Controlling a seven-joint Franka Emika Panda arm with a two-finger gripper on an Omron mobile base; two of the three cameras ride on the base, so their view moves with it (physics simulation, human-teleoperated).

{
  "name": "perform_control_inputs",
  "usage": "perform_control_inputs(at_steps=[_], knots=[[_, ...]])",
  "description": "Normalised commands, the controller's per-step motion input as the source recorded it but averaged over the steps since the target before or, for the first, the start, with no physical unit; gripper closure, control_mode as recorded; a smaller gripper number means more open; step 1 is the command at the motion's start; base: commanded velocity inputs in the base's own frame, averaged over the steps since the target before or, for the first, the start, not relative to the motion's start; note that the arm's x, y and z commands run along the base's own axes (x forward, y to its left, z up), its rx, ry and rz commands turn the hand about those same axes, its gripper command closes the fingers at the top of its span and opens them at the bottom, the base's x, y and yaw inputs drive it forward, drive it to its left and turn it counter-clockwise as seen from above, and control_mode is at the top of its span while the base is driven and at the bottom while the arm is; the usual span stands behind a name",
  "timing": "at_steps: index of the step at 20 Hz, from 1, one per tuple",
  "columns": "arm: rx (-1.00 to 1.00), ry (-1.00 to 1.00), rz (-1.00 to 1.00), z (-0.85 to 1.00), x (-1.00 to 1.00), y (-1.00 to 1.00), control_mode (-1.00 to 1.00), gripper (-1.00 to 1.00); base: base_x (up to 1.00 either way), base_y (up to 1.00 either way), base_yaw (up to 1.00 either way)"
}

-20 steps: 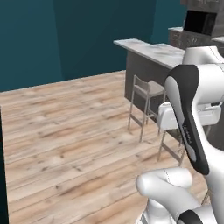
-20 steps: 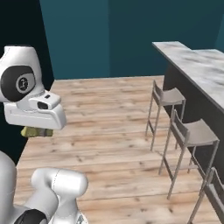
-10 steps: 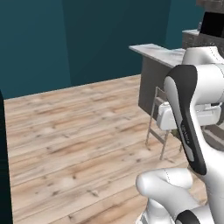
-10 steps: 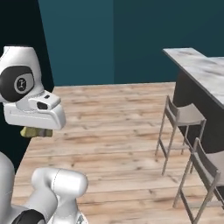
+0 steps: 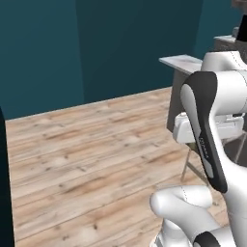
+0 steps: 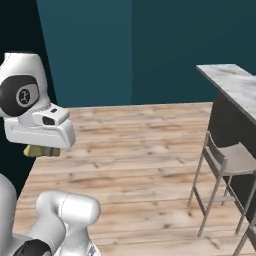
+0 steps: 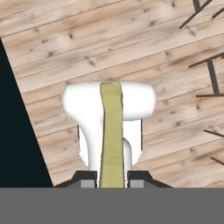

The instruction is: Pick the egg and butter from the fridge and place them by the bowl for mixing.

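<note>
My gripper is shut on the butter, a thin pale yellow-green stick that runs up from between the two dark fingertips over the wooden floor. Seen from the right base camera, the butter pokes out under the white hand at the left, held well above the floor. The egg, the fridge and the bowl are out of view.
A marble-topped counter with a grey stool stands at the right. From the left base camera the same counter sits behind my arm. Wooden floor stretches to a teal wall.
The whole picture has shifted as the base drives forward: the counter and stools have slid right in both base views. The butter stays clamped in the gripper.
</note>
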Motion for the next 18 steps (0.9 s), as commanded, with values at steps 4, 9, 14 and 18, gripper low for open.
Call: perform_control_inputs(at_steps=[4,9,14,18], knots=[[0.0,0.0,0.0,0.0,0.0,0.0,1.0,1.0,1.0,0.56,-0.01],[0.0,0.0,0.0,0.0,0.0,0.0,1.0,1.0,1.0,0.57,0.0],[0.0,0.0,0.0,0.0,0.0,0.0,1.0,1.0,1.0,0.55,0.0],[0.0,0.0,0.0,0.0,0.0,0.0,1.0,1.0,1.0,0.53,0.0]])
